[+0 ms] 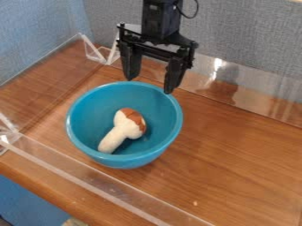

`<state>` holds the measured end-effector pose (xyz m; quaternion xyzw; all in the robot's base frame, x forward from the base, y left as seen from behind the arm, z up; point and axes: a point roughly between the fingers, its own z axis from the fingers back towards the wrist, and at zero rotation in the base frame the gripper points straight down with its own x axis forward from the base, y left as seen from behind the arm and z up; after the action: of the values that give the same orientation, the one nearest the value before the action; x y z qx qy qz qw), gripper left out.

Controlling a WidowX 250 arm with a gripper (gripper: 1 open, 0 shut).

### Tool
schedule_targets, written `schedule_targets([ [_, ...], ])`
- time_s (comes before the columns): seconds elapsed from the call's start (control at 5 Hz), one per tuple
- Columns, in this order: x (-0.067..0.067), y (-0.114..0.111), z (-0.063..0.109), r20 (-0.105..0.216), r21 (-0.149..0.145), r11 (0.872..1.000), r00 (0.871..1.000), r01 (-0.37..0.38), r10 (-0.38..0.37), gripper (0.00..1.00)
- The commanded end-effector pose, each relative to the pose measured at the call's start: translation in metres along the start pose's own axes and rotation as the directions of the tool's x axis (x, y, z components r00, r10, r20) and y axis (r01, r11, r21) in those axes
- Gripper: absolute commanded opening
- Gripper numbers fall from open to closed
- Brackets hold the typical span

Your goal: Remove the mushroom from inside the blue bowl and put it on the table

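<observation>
Mushroom [123, 129] first: you want it out of the bowl and down on the wood. Widest of all, the tabletop [242, 146] runs across the frame, with bare wood to the right where you could set it down. On it, left of centre, sits the blue bowl [164, 116], upright, its wall rising all round the mushroom. At the top of the frame your tool [150, 86] points down near the bowl's far rim, its two fingers spread apart with nothing between them. Smallest is the mushroom itself, lying on its side inside the bowl: reddish-brown cap towards the upper right, cream stem towards the lower left.

From the tool, then, the mushroom lies down the frame and a little to the left, and lower, within the bowl. Its long axis slants from lower left to upper right, while your fingers are set roughly across that line, so you probably need little turn. Judging from here, you should bring the tool towards the near side, over the mushroom, before you lower it; straight down, you might catch the far rim.
</observation>
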<state>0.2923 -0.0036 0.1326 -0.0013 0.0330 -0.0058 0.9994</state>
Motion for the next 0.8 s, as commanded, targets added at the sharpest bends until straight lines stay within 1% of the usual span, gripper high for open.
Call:
schedule_targets([
  [0.0, -0.003, -0.002, -0.012, -0.015, 0.011, 0.988, 0.988, 0.152, -0.151, 1.0],
  [0.2, -0.003, 0.002, -0.021, -0.036, 0.021, 0.952, 0.951, 0.307, -0.306, 1.0],
  [0.4, -0.012, 0.012, -0.031, -0.05, 0.032, 0.907, 0.907, 0.421, -0.419, 1.0],
  [0.6, -0.016, 0.023, -0.044, -0.069, 0.035, 0.887, 0.886, 0.461, -0.458, 1.0],
])
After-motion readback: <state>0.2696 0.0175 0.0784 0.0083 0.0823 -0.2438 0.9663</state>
